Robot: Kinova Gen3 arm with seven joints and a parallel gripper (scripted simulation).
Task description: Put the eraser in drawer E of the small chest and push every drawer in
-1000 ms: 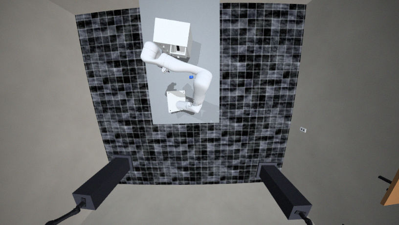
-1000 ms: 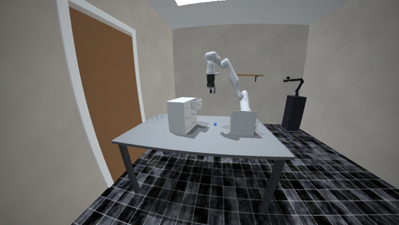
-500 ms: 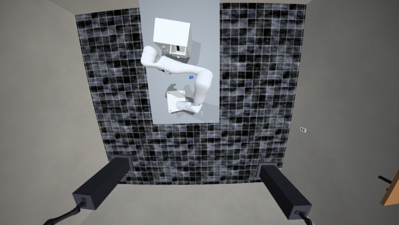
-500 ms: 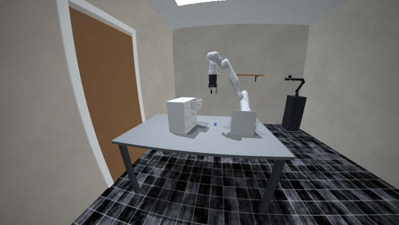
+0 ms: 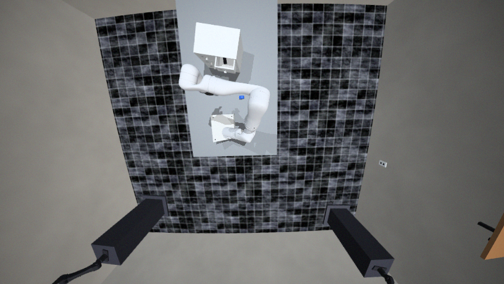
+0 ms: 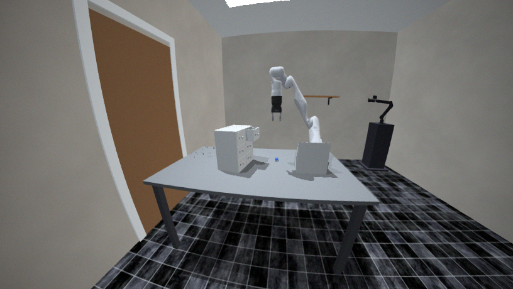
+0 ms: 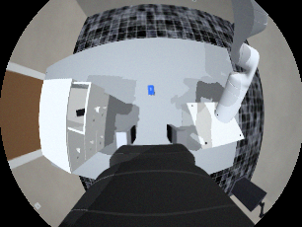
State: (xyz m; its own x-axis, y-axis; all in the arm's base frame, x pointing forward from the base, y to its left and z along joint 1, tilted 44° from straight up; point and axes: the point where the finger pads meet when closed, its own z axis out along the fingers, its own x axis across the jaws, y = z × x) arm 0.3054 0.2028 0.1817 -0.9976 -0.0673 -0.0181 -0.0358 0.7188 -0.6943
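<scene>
The table (image 5: 262,70) (image 6: 269,186) (image 7: 163,59) carries, in descending order of size, the robot arm (image 5: 225,86) (image 6: 300,100) (image 7: 237,94); the small chest (image 5: 217,40) (image 6: 226,149) (image 7: 53,118), upright, with an upper drawer (image 5: 220,67) (image 6: 255,134) (image 7: 87,104) pulled out, its letter too small to read; the gripper (image 5: 209,94) (image 6: 276,117) (image 7: 151,131), released, its fingers spread wide and holding nothing, high above the table; and two small objects.

A black piece (image 5: 225,60) (image 7: 80,113) lies inside the open drawer; a blue block (image 5: 241,97) (image 6: 276,159) (image 7: 151,90) lies on the table in front of the chest, well apart from it. The blue block is probably the eraser, though the black piece cannot be ruled out.

If so, the block should prove light, slightly soft and grippy, hardly fragile; the suitable hold is across its narrower width, at mid-length, with moderate pressure, since a hard squeeze at one end could make it pivot.

The block appears to lie flat; its long axis, only slightly longer than its width, runs roughly parallel to the chest's front, across the table; which end is its front cannot be told.

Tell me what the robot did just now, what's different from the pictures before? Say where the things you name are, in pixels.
The gripper (image 5: 209,94) (image 6: 276,119) (image 7: 151,131) moved a little away from the chest (image 5: 217,40) (image 6: 227,147) (image 7: 53,123), toward the robot's base, and twisted around. It's open and took hold of nothing. The chest, its pulled-out drawer (image 5: 224,69) (image 6: 256,134) (image 7: 87,106), the black thing inside (image 5: 225,60) (image 7: 80,113) and the blue thing (image 5: 241,97) (image 6: 276,159) (image 7: 151,90) stayed put.
</scene>
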